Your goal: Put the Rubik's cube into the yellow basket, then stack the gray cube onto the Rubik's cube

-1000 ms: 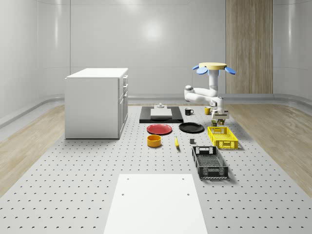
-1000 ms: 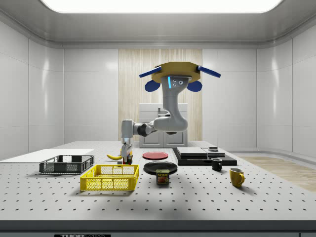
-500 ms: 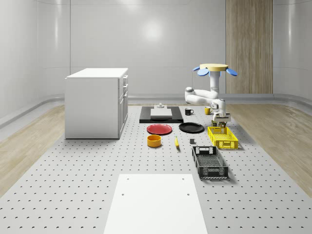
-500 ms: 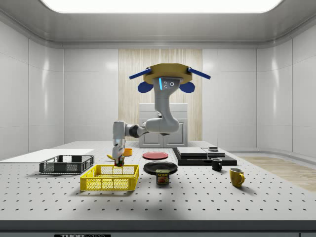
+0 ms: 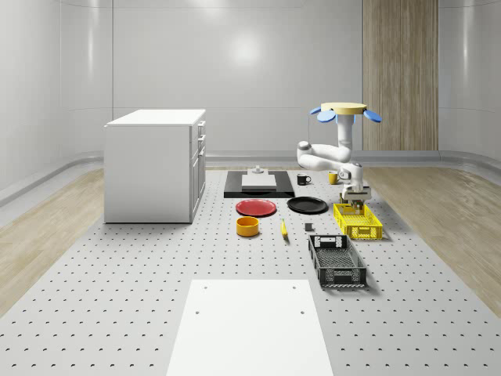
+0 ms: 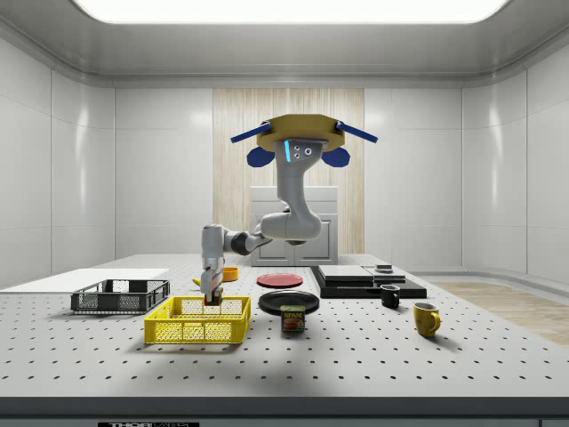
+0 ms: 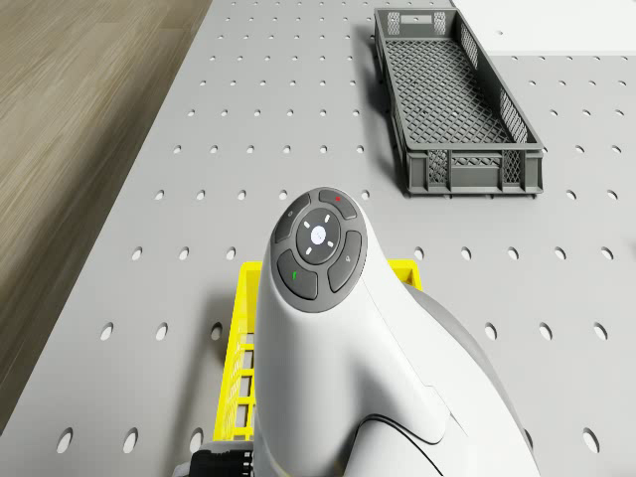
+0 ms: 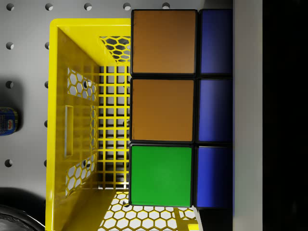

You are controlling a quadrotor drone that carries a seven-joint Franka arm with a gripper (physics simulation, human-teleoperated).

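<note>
The Rubik's cube shows orange, green and blue tiles close in the wrist view, and my gripper is shut on it. Beneath it lies the yellow basket, with the cube over the basket's inside near one end. In the side view the gripper hangs at about the height of the basket rim. The drone hovers behind the basket, its arm reaching down to the gripper. A small gray block rests on the table between the banana and the yellow basket.
A black crate lies in front of the basket. A black plate, red plate, orange bowl and banana are at the whole-scene view's left of it. A can and two mugs stand nearby. A white cabinet stands far left.
The drone and arm have shifted toward the side view's left, carrying the Rubik's cube over the yellow basket. The gripper has come down to the basket's rim.
</note>
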